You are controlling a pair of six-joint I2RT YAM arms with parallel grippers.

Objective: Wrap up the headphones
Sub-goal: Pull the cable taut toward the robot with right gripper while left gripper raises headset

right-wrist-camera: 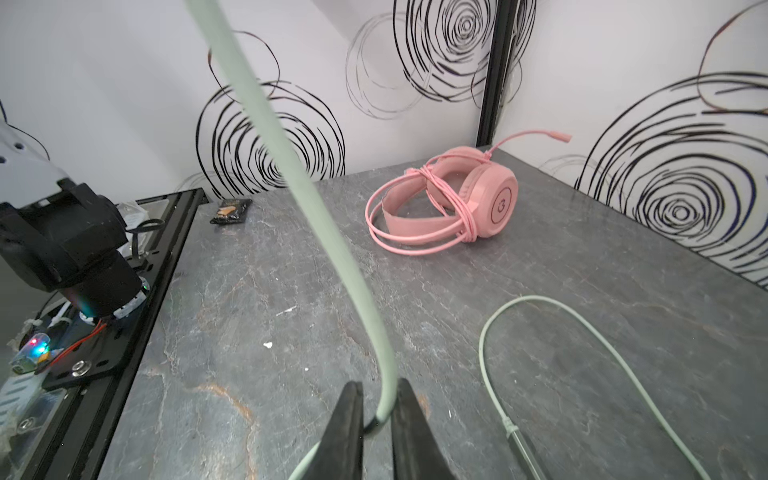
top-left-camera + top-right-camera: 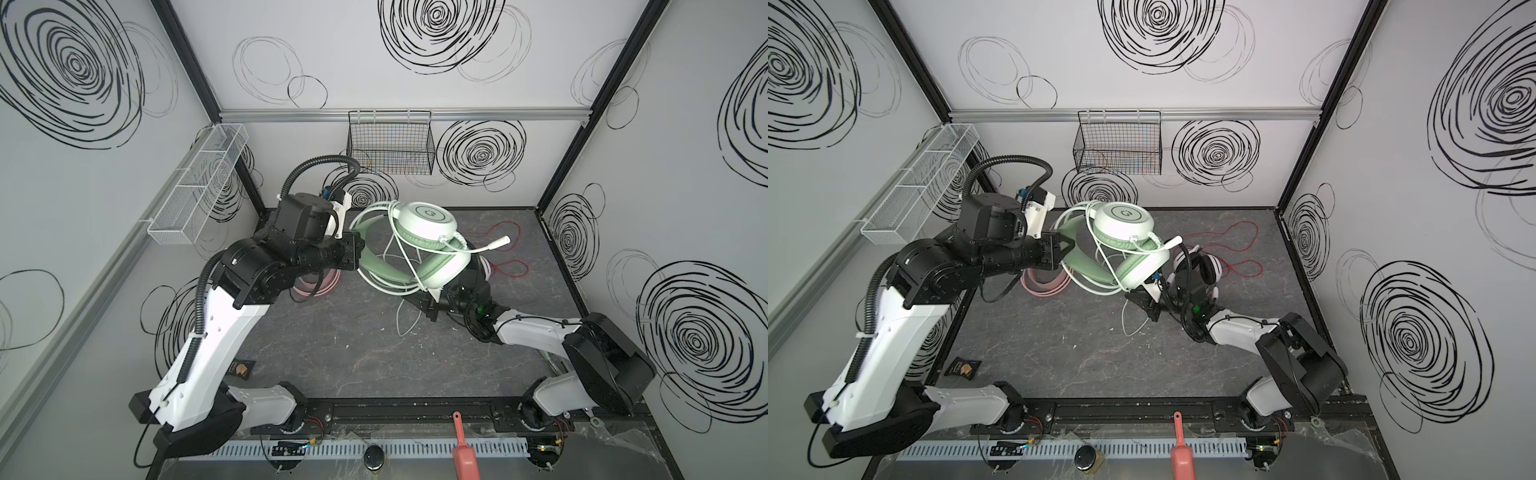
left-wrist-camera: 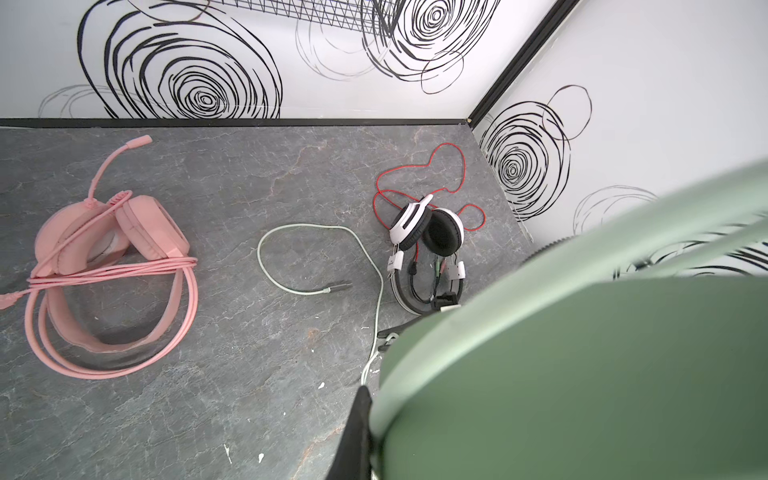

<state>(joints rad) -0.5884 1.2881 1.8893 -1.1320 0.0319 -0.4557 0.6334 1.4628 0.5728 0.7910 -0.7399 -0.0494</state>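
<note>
The mint-green headphones [image 2: 428, 216] [image 2: 1123, 216] hang above the table's back middle, with pale green cable looped round them. My left gripper [image 2: 355, 249] [image 3: 374, 449] is shut on their green headband [image 3: 561, 374]. Below the lower ear cup, my right gripper [image 2: 1148, 307] [image 1: 376, 415] is partly open around the pale green cable [image 1: 332, 232]. The cable's free end and plug [image 3: 336, 286] lie on the table. The pink headphones [image 3: 104, 257] [image 1: 457, 203] lie at the back left with their cable wound round them. At the back right lie the white-and-black headphones [image 3: 428, 237] with a loose red cable [image 2: 507, 232].
A black wire basket [image 2: 390, 145] hangs on the back wall and a white mesh basket [image 2: 195, 187] on the left wall. A small dark packet [image 2: 241, 369] lies by the left arm's base. A red scoop [image 2: 463, 449] and a black jar [image 2: 374, 455] sit at the front edge.
</note>
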